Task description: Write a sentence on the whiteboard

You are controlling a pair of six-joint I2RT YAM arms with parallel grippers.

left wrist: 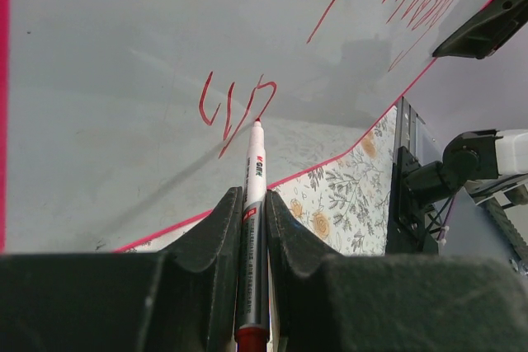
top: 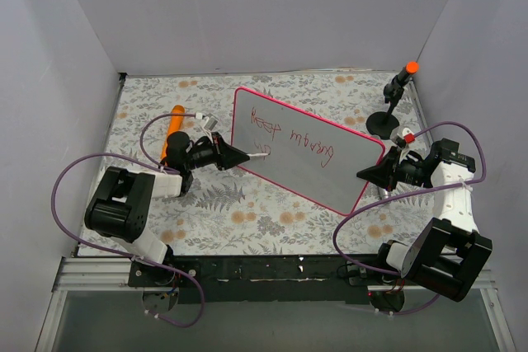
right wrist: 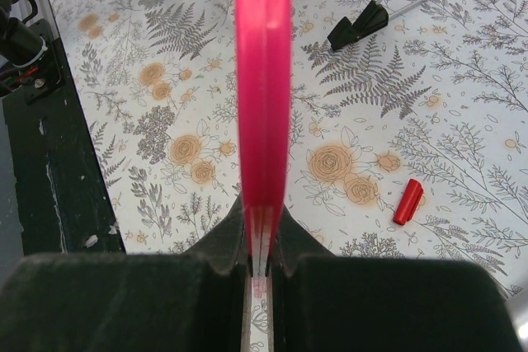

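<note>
**Q.** What does each gripper hold, nearest first?
**A.** Left gripper (left wrist: pixel 253 204): jaws closed on a slim white marker pen with a red tip (left wrist: pixel 255 172). The tip touches the board. Right gripper (right wrist: pixel 261 232): jaws clamped across the thin pink-red rounded frame (right wrist: pixel 262 80) of the large glossy white whiteboard (top: pixel 330 175), at its right-hand edge.

**Q.** Where is the board?
**A.** Mid-table, set diagonally between the two arms, over the floral fern-print cloth (top: pixel 247 212). The thin red handwritten sentence (top: pixel 295 139) runs in one line across the face. A few strokes of a second line stand just at the pen tip.

**Q.** How will it handle?
**A.** By judgement, it is stiff, flat and light for its size. The face looks slick, so it would give fingers little purchase, and ink would likely smear at a touch. The rim is the place to take hold. A single edge grip may let the panel pivot under pen pressure, so light strokes suit.

**Q.** And beyond?
**A.** A small red pen cap (right wrist: pixel 407 202) lies loose on the cloth. A black stand with an orange top (top: pixel 398 92) occupies the far right corner.
</note>
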